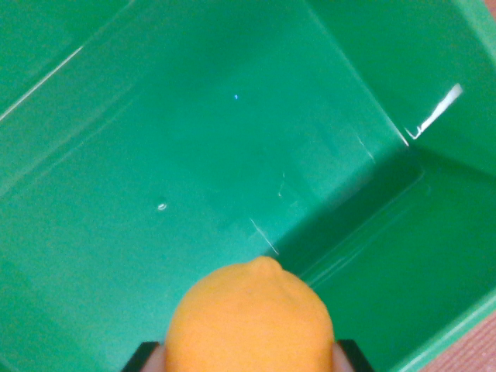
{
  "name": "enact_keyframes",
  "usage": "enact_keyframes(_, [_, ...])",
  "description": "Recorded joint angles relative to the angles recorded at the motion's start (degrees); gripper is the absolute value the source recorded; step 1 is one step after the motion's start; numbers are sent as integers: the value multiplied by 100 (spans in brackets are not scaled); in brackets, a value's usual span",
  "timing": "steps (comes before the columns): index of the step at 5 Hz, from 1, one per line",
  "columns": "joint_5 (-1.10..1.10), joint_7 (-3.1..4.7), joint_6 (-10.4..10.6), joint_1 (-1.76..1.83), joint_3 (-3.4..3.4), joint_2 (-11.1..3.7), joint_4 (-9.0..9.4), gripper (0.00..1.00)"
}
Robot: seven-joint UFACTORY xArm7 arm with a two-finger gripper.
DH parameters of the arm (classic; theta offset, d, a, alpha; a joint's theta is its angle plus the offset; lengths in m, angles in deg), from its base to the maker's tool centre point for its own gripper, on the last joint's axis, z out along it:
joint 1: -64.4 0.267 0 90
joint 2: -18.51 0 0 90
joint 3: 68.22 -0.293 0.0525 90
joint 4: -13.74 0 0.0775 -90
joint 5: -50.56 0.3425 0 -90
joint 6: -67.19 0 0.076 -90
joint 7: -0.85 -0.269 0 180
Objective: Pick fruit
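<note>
Already carrying: orange fruit in my gripper, hanging over the inside of the green bin.

Fruit (252,322) sits at the bottom of the wrist view, pinched between my gripper (249,358), whose dark finger pads (143,358) show at either flank. So I judge the jaws closed on it, snug to its sides. Pick looks done. What is left, by my reckoning, is the release or set-down; whether the fruit touches the floor of the green bin (232,139) I cannot tell, though it appears to hang clear. Bin otherwise bare in this view; its rim and a strip of reddish surface (482,339) show at lower right. Fruit is lemon-shaped: small nipple end points up-frame, away from my wrist. Long axis runs roughly bottom-to-top of view, across the line between my fingers.
</note>
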Motion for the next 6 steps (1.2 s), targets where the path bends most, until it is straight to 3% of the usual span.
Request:
enact_keyframes(1, [0, 0, 0, 0, 0, 0, 0, 100])
enact_keyframes(2, [-8, -12, -256, 1, 2, 86, -170, 100])
enact_keyframes(3, [-8, -12, -256, 1, 2, 86, -170, 100])
enact_keyframes(4, [-15, -24, -503, 2, 3, 169, -334, 100])
enact_keyframes(5, [-15, -24, -503, 2, 3, 169, -334, 100])
enact_keyframes(6, [-22, -35, -723, 4, 5, 243, -481, 100])
